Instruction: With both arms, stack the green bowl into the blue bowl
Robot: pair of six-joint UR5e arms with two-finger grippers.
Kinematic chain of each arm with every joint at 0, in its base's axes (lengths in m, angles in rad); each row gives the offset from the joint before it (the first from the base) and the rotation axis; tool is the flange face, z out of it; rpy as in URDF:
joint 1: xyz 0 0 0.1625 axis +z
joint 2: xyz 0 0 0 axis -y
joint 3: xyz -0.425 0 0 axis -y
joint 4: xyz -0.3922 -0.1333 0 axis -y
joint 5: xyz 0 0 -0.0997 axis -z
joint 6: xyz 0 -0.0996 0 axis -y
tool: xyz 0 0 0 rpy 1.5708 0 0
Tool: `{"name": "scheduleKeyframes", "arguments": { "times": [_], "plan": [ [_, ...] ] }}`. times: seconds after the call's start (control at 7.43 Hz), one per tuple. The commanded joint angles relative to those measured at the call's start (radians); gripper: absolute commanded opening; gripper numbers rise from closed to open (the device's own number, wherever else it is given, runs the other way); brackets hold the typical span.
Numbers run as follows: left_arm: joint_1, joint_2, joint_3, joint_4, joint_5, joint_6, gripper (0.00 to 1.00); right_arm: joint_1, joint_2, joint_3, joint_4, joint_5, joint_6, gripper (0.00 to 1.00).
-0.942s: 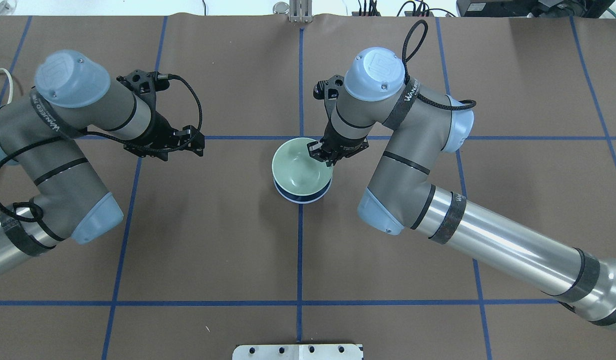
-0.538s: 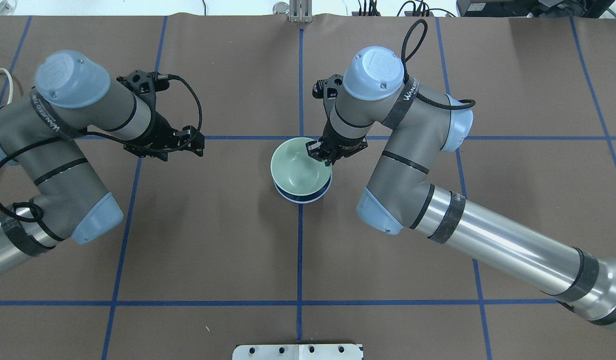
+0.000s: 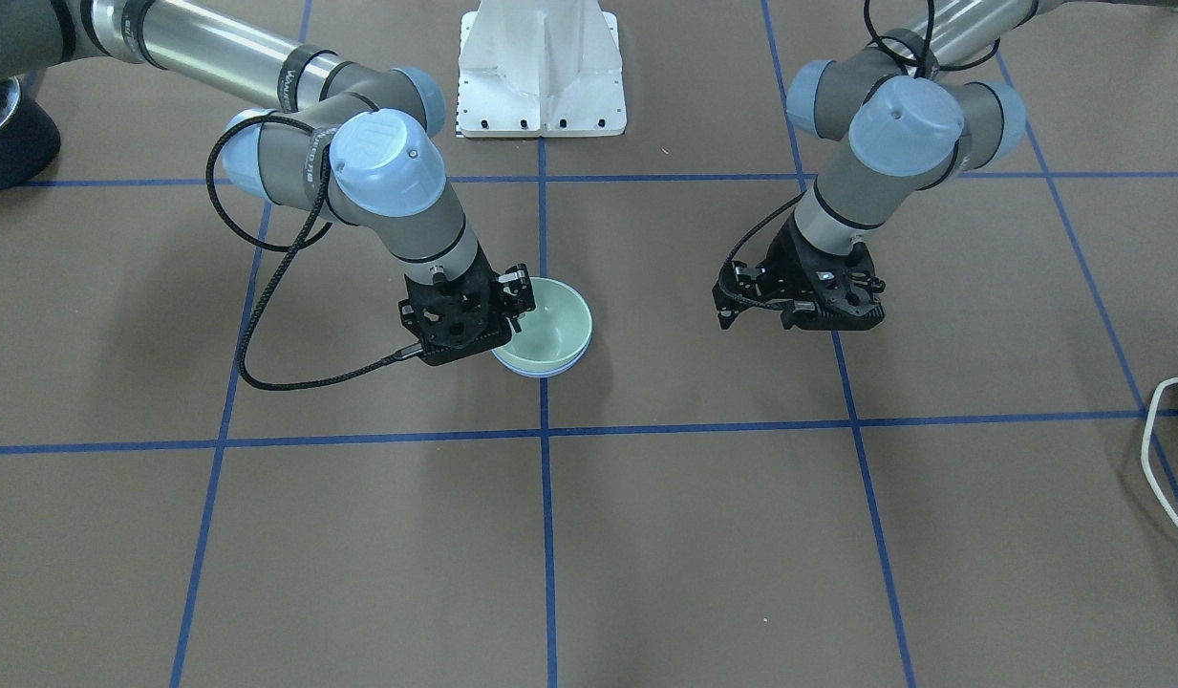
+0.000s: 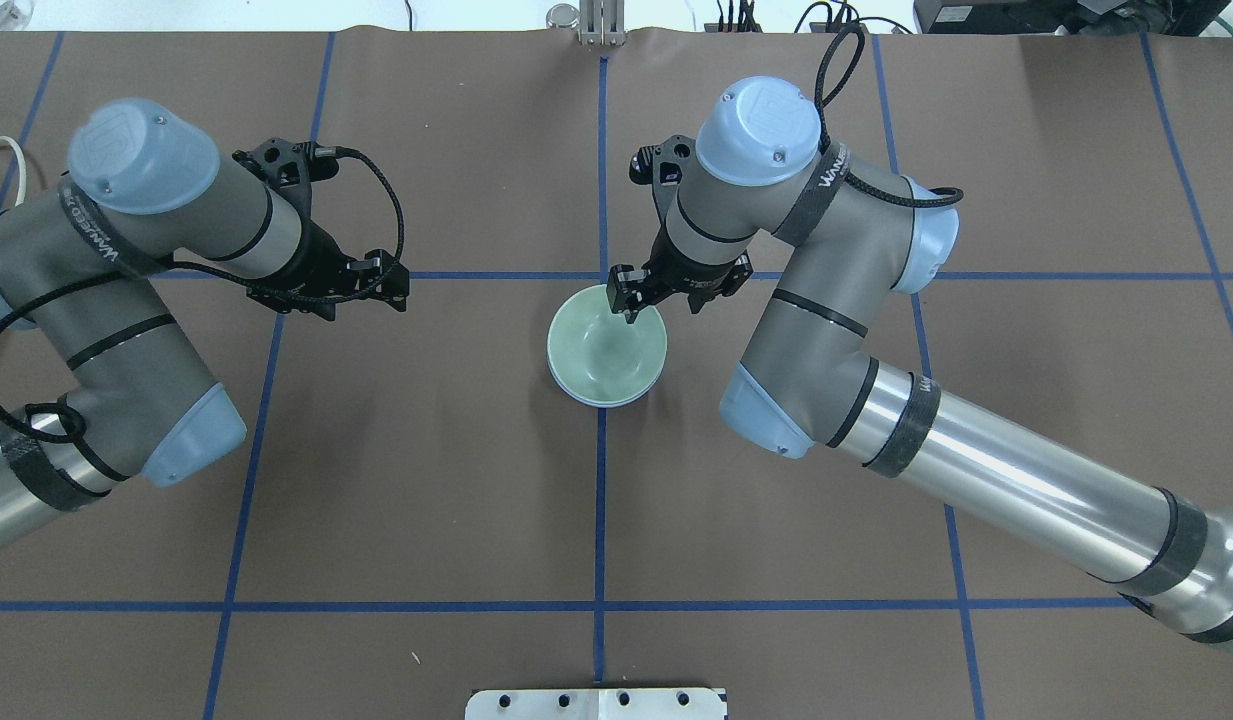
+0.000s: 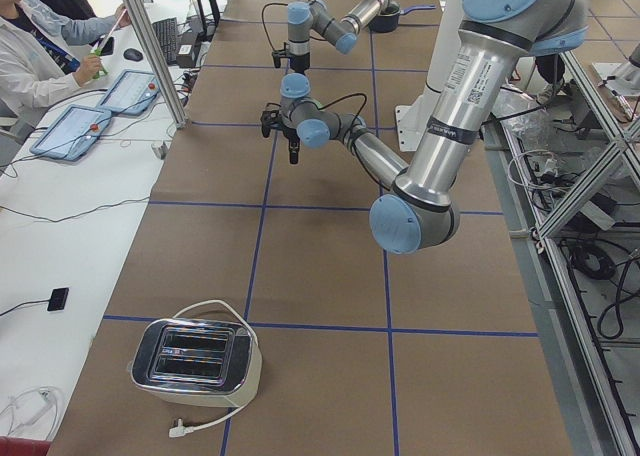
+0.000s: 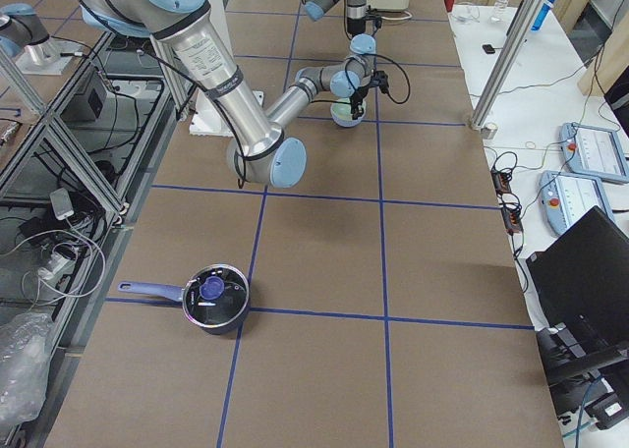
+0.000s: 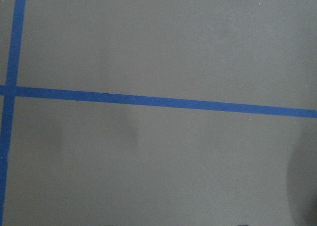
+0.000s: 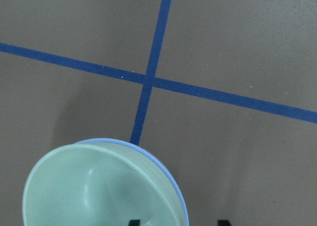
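The glossy green bowl [image 4: 606,345] sat nested in the smooth blue bowl [image 3: 543,371] mid-table. The right gripper [image 4: 631,300] straddled their rim, parted, holding nothing. The left gripper [image 4: 381,285] stood wide open.

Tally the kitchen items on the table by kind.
Bowls: 2, the green bowl nested in the blue bowl
Toaster: 1
Saucepan: 1
Total: 4

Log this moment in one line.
green bowl: nested in blue bowl | right gripper: open, straddling green rim | left gripper: aside, holding nothing
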State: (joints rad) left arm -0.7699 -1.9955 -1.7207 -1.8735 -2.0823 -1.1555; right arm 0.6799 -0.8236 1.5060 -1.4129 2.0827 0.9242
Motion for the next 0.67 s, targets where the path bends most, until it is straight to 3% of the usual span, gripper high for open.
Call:
{"name": "scheduleKeyframes", "arguments": {
  "times": [0.0,0.27,0.54],
  "plan": [
    [-0.087,0.015,-0.013,0.014,-0.081,0.061,0.89,0.149,-0.052,0.069,0.002,0.104,-0.002,1.0],
    [-0.211,0.128,-0.057,0.014,-0.145,0.288,0.93,0.249,-0.172,0.183,-0.007,0.093,-0.005,1.0],
    [-0.322,0.31,-0.089,0.016,-0.166,0.566,0.98,0.289,-0.222,0.2,-0.001,0.071,-0.024,1.0]
  ]
}}
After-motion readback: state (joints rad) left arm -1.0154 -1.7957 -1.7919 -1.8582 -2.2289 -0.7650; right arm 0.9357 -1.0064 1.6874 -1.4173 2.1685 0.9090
